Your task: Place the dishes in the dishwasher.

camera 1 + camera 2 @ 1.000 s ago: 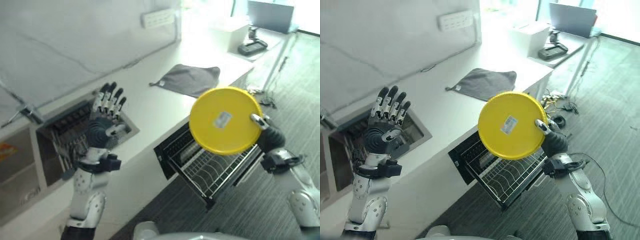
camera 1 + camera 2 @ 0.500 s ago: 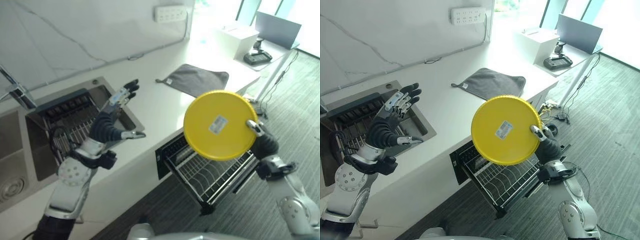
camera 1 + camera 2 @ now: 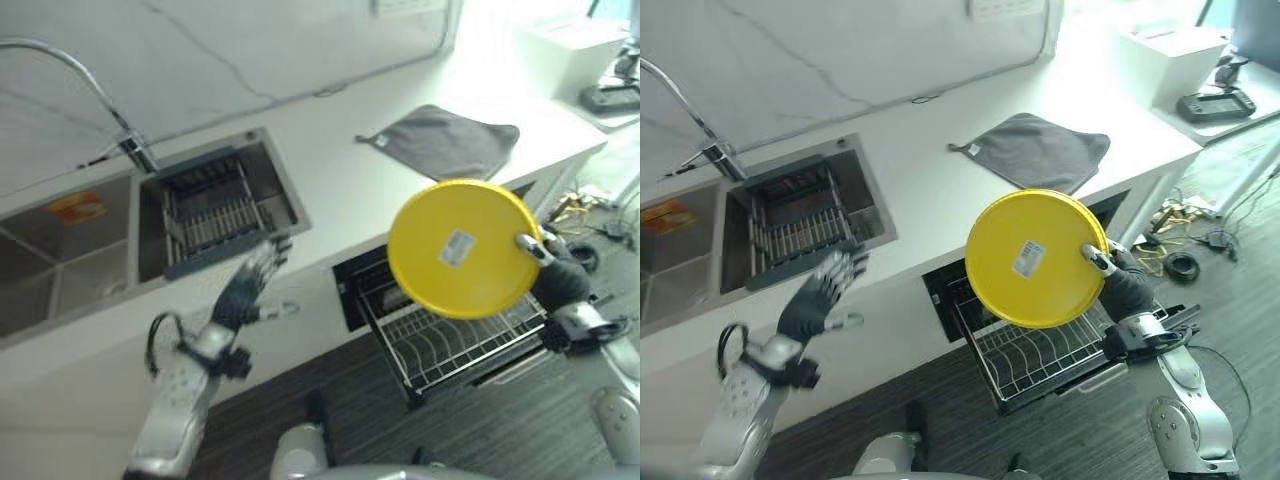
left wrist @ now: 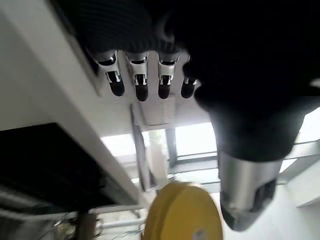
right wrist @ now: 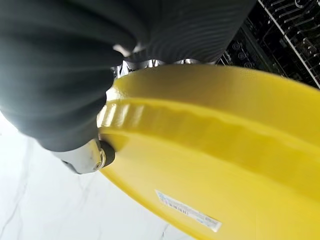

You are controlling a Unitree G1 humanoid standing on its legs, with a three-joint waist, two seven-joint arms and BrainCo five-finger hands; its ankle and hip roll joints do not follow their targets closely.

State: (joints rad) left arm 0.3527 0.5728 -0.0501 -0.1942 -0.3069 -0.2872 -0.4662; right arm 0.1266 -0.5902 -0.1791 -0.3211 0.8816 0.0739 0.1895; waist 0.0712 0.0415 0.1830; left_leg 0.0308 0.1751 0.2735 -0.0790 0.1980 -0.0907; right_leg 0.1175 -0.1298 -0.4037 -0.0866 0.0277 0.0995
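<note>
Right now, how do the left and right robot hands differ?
The right robot hand is shut on the yellow plate, pinching its rim and holding it on edge above the pulled-out dishwasher rack. The left robot hand is open, fingers straight, holding nothing. The right one is by the rack; the left one is raised in front of the counter near the sink. Both are raised in the air.

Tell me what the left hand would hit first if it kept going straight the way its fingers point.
Probably the white countertop's front edge. The left hand is open, fingers straight, aimed up toward the counter by the sink. Depth is unclear, so it might clear the edge and reach the sink.
</note>
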